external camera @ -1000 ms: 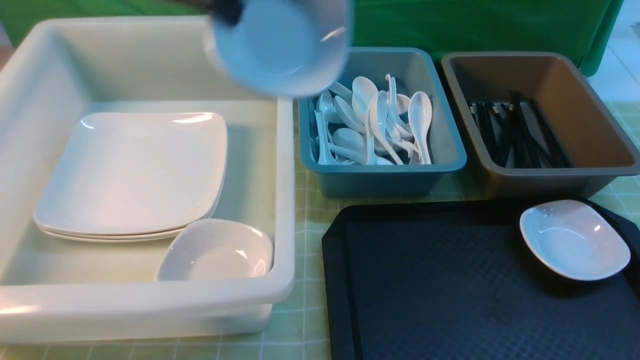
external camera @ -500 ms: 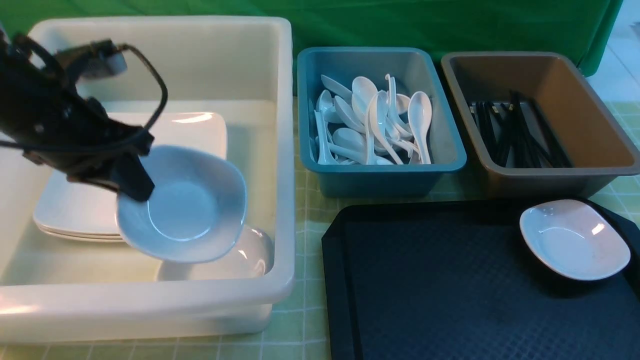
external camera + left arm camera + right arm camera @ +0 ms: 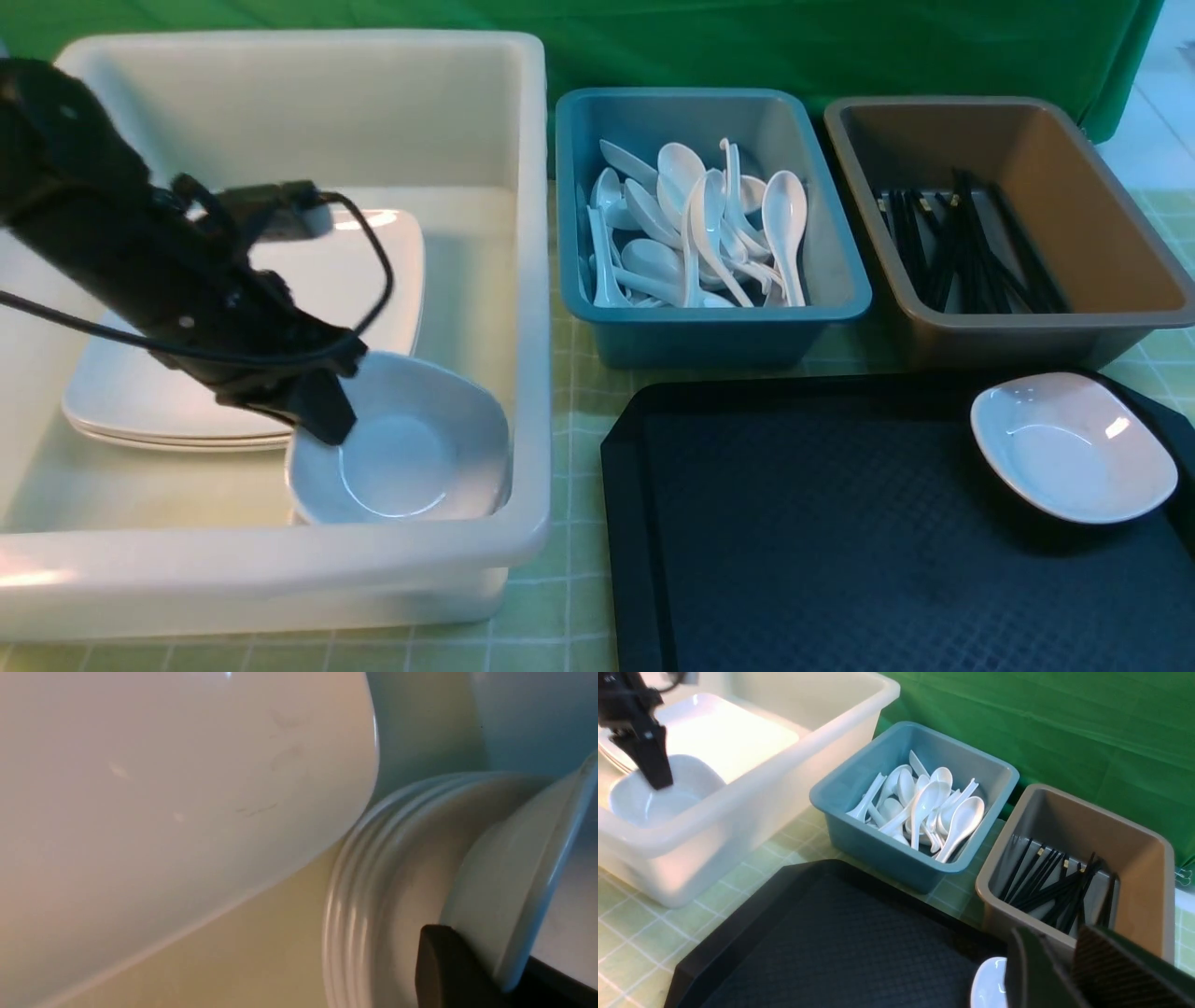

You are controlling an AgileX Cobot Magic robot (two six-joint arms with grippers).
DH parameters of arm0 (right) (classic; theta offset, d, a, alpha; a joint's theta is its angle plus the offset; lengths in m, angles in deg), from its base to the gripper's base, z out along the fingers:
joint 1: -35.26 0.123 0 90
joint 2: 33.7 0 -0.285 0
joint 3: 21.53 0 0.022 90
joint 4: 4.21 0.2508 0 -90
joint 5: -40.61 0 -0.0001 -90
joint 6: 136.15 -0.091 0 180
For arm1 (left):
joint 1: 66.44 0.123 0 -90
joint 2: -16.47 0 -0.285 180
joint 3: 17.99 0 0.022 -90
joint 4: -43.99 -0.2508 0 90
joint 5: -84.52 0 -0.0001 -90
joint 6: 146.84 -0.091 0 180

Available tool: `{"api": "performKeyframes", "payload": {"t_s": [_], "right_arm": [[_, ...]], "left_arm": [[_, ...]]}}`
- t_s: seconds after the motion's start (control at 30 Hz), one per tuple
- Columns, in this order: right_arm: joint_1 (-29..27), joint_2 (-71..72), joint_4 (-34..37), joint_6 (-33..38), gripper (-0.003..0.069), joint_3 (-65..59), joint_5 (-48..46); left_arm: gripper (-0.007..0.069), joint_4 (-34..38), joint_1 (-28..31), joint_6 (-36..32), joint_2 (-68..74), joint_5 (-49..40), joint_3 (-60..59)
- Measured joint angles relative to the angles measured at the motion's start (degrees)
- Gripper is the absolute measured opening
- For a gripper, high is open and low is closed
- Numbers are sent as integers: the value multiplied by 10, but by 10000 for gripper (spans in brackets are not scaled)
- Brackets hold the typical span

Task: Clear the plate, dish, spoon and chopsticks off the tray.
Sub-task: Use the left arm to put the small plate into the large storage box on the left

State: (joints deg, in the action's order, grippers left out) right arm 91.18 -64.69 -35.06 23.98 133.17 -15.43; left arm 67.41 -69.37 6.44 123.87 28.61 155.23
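Now the left arm [image 3: 140, 261] slants down into the white tub [image 3: 532, 280]. The left jaws are pinched shut on the rim of a small dish [image 3: 420, 457] that rests in the tub's near right corner, just beside the stacked plates [image 3: 121, 401]. A second dish [image 3: 1074, 448] sits at the far right corner of the tray [image 3: 794, 560]. The right jaws hang near it, and I cannot tell how wide they stand.

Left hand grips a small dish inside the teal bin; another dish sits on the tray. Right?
No. Front view: the left hand holds the dish inside the white tub, not the teal bin. The other dish does sit on the tray.
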Motion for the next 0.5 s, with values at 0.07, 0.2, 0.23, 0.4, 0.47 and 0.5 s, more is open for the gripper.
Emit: {"api": "performKeyframes", "payload": {"t_s": [0.07,0.2,0.23,0.4,0.47,0.5], "right_arm": [[0,0,0,0,138,0,0],[0,0,0,0,143,0,0],[0,0,0,0,144,0,0],[0,0,0,0,146,0,0],[0,0,0,0,148,0,0],[0,0,0,0,150,0,0]], "left_arm": [[11,-8,-5,15,2,10,0],[59,-25,-10,31,3,25,0],[98,-33,-10,35,3,27,0],[302,-82,-11,63,3,8,15],[372,-107,-11,90,3,-21,39],[412,-124,-11,105,3,-34,59]]}}
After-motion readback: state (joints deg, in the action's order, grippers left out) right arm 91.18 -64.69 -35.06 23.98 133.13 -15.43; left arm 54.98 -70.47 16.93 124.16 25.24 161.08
